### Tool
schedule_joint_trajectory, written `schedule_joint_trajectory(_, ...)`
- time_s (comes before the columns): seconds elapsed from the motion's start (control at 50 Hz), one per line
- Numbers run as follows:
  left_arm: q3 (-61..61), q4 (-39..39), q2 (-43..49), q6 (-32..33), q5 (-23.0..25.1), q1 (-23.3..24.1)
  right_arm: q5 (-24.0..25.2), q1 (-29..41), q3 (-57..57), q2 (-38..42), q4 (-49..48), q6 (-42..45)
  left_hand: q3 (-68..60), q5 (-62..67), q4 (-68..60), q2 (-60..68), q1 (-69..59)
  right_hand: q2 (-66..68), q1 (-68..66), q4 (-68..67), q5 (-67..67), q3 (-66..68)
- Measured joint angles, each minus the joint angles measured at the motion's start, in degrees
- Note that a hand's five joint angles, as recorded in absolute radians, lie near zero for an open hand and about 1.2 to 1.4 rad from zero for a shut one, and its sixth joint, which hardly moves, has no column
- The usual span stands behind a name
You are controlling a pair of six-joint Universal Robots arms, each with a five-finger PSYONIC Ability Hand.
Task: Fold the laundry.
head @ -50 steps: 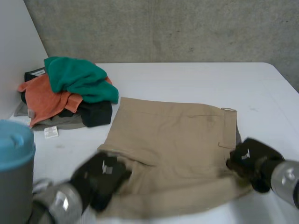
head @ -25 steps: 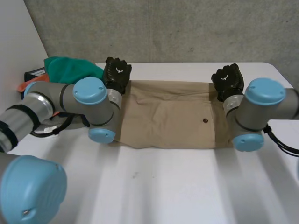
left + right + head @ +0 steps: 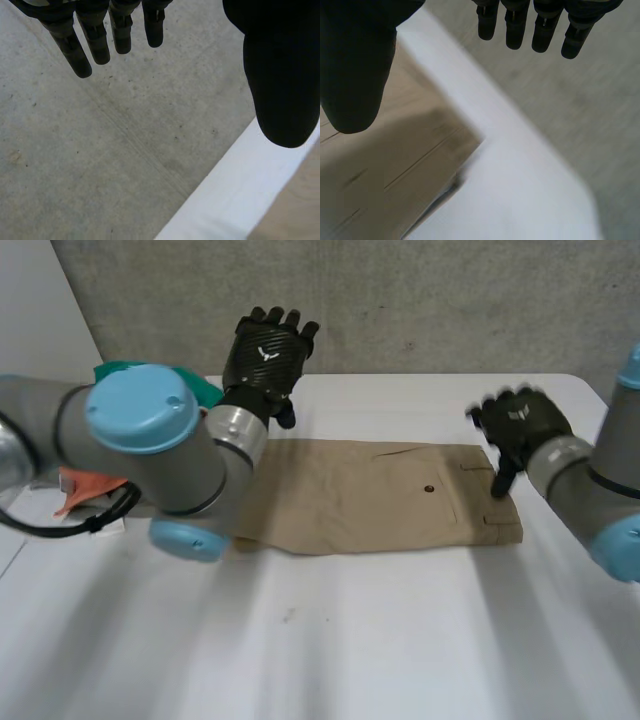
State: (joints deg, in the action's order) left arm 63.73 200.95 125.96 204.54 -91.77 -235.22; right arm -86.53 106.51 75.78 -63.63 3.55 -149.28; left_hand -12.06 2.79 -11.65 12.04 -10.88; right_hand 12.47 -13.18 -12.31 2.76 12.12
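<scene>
Tan shorts (image 3: 370, 495) lie flat mid-table (image 3: 400, 650) as a neat doubled rectangle. The button (image 3: 429, 489) faces up and the waistband (image 3: 497, 502) is at the end on the robot's right.

Left hand (image 3: 265, 355) hovers above the shorts' far corner at the leg end, well clear of the cloth. In the left wrist view its fingers (image 3: 95, 42) are straight and spread, the thumb (image 3: 282, 75) is apart, and nothing is held. A shorts corner (image 3: 295, 210) shows below the thumb and the grey wall (image 3: 100, 150) is past the fingertips.

Right hand (image 3: 515, 425) hangs just over the far waistband corner. In the right wrist view its fingers (image 3: 542, 30) are straight and the thumb (image 3: 355, 65) is wide of them, also empty. The shorts corner (image 3: 385, 175) sits under the thumb.

A laundry pile (image 3: 85, 485) of green and orange cloth sits beyond the leg end of the shorts, partly behind the left arm.

Step, as judged: the first fold looks done and both hands are off the cloth, so this is the gap between folds. The likely next move is a second fold, end over end. That calls for a hand to drop to each corner of one short end, pinch through all the layers so none slips, carry that end across to the other, and line the edges up. Then the shorts get set aside and the pile is next.
</scene>
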Motion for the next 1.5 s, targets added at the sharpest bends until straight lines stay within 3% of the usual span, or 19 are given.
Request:
schedule_joint_trajectory(0.06, 7.21, -0.16, -4.78, -2.17, 0.11, -0.17, 1.44, -2.81, 5.07, -0.88, 5.02, -2.00, 0.00, 0.00, 0.00, 0.00, 0.00, 0.11, -0.03, -1.11, 1.11, 0.34)
schedule_joint_trajectory(0.12, 11.44, -0.23, -6.83, -4.24, 0.63, -0.23, 2.74, -4.28, 8.70, -0.81, 4.04, -2.79, 0.00, 0.00, 0.00, 0.00, 0.00, 2.60, -1.08, -3.00, 3.08, 3.01)
schedule_joint_trajectory(0.32, 18.79, -0.21, -8.07, -8.66, 3.81, -0.16, 6.77, -6.14, 14.36, 4.63, -12.54, -3.61, 0.00, 0.00, 0.00, 0.00, 0.00, 6.36, -5.54, -6.89, 6.84, 6.97)
schedule_joint_trajectory(0.38, 18.92, -0.21, -7.84, -8.73, 3.98, -0.17, 6.93, -6.03, 13.41, 6.85, -14.92, -3.67, 0.00, 0.00, 0.00, 0.00, 0.00, 16.81, -16.54, -17.34, 17.23, 17.47)
schedule_joint_trajectory(0.42, 18.87, -0.21, -7.66, -8.70, 3.99, -0.19, 6.73, -6.04, 12.31, 8.55, -16.49, -3.69, 0.00, 0.00, 0.00, 0.00, 0.00, 39.62, -34.56, -39.13, 37.04, 39.45)
schedule_joint_trajectory(0.48, 18.78, -0.20, -7.53, -8.64, 3.94, -0.21, 6.23, -6.31, 11.59, 9.41, -17.52, -3.62, 0.00, 0.00, 0.00, 0.00, 0.00, 53.34, -43.52, -53.43, 49.90, 53.18)
schedule_joint_trajectory(0.64, 18.96, -0.33, -8.82, -8.54, 3.66, -0.26, 3.79, -11.31, 13.27, 4.43, -16.24, -0.04, 0.00, 0.00, 0.00, 0.00, 0.00, 54.45, -45.98, -56.20, 50.71, 54.35)
schedule_joint_trajectory(0.8, 21.46, -0.34, -12.06, -8.56, 3.83, -1.62, 3.60, -15.93, 14.44, -3.28, -13.89, 14.61, 0.00, 0.00, 0.00, 0.00, 0.00, 54.68, -47.67, -56.24, 52.34, 54.56)
schedule_joint_trajectory(0.9, 22.34, -0.29, -12.96, -8.61, 3.74, -2.64, 6.18, -7.17, 12.61, -3.82, -16.75, 23.01, 0.00, 0.00, 0.00, 0.00, 0.00, 54.98, -48.06, -56.30, 52.42, 55.80)
schedule_joint_trajectory(1.06, 21.76, -0.23, -13.48, -8.90, 3.33, -3.01, 18.03, 13.66, 10.63, 3.04, -21.74, 26.26, 0.00, 0.00, 0.00, 0.00, 0.00, 54.88, -49.72, -55.47, 53.94, 55.25)
schedule_joint_trajectory(1.1, 21.50, -0.22, -13.66, -9.32, 3.28, -3.05, 19.60, 16.08, 10.32, 4.89, -21.19, 26.74, 0.00, 0.00, 0.00, 0.00, 0.00, 47.77, -43.65, -48.07, 47.53, 48.36)
schedule_joint_trajectory(1.12, 21.21, -0.22, -13.82, -9.85, 3.24, -3.10, 20.52, 18.03, 9.73, 6.71, -20.10, 27.19, 0.00, 0.00, 0.00, 0.00, 0.00, 32.46, -28.71, -33.39, 32.80, 33.76)
schedule_joint_trajectory(1.18, 20.34, -0.25, -14.04, -11.45, 3.18, -3.27, 20.03, 19.77, 8.38, 8.53, -17.81, 27.08, 0.00, 0.00, 0.00, 0.00, 0.00, 7.33, -4.57, -8.56, 8.38, 9.48)
schedule_joint_trajectory(1.28, 17.49, -0.40, -14.00, -14.86, 3.10, -3.52, 16.34, 19.04, 6.68, 6.42, -15.25, 19.10, 0.00, 0.00, 0.00, 0.00, 0.00, -0.28, 0.38, 0.31, -0.05, -0.15)
schedule_joint_trajectory(1.34, 14.53, -0.81, -13.57, -16.45, 2.90, -3.38, 14.65, 16.72, 6.41, 2.58, -14.71, 7.22, 0.00, 0.00, 0.00, 0.00, 0.00, -0.28, 0.38, 0.31, -0.07, -0.15)
schedule_joint_trajectory(1.4, 9.79, -2.66, -11.94, -17.42, 2.57, -2.84, 13.36, 12.67, 6.56, -2.38, -14.29, -10.93, 0.00, 0.00, 0.00, 0.00, 0.00, -0.28, 0.38, 0.32, -0.07, -0.15)
schedule_joint_trajectory(1.42, 9.28, -2.92, -11.71, -17.47, 2.54, -2.76, 13.29, 12.35, 6.58, -2.72, -14.25, -12.26, 0.00, 0.00, 0.00, 0.00, 0.00, -0.28, 0.38, 0.32, -0.07, -0.15)
schedule_joint_trajectory(1.44, 5.98, -5.04, -9.86, -17.64, 2.39, -1.95, 12.82, 9.59, 6.72, -4.73, -13.59, -20.82, 0.00, 0.00, 0.00, 0.00, 0.00, -0.28, 0.38, 0.32, -0.07, -0.15)
schedule_joint_trajectory(1.5, 0.47, -9.45, -5.82, -17.63, 2.29, 0.24, 12.29, 5.34, 6.52, -5.72, -11.30, -27.03, 0.00, 0.00, 0.00, 0.00, 0.00, -0.28, 0.38, 0.32, -0.07, -0.15)
